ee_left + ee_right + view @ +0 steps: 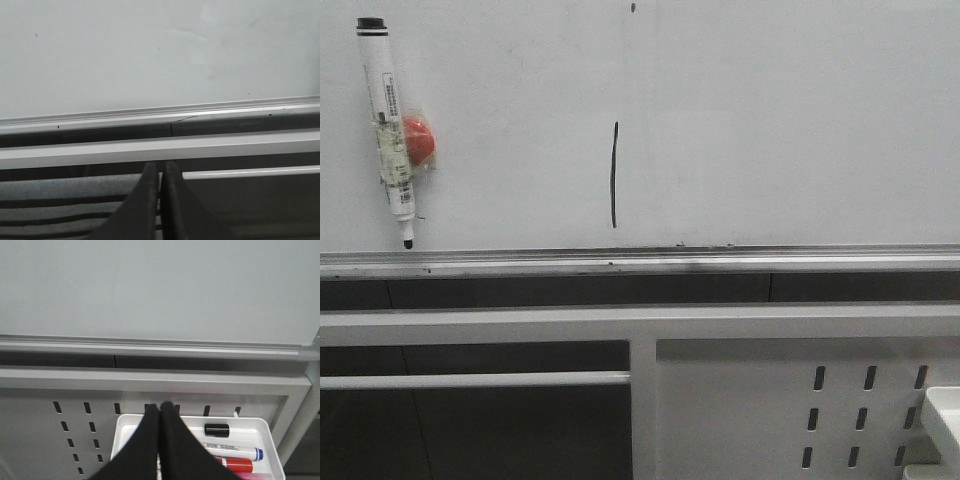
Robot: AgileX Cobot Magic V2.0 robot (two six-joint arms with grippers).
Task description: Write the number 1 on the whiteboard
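Note:
The whiteboard (770,120) fills the upper front view, with a silver rail (640,260) along its lower edge. A thin black vertical stroke, the number 1 (614,175), stands near the board's middle. A black-capped white marker (388,120) hangs tip down on a red magnet (417,140) at the board's left. Neither gripper shows in the front view. In the left wrist view my left gripper (160,167) is shut and empty below the board (160,50). In the right wrist view my right gripper (160,407) is shut and empty above a white tray (265,432).
The tray hangs on a white perforated panel (75,425) (770,400) and holds a black cap (216,429), a blue-capped marker (235,450) and a red marker (235,464). A grey frame bar (640,325) runs below the rail.

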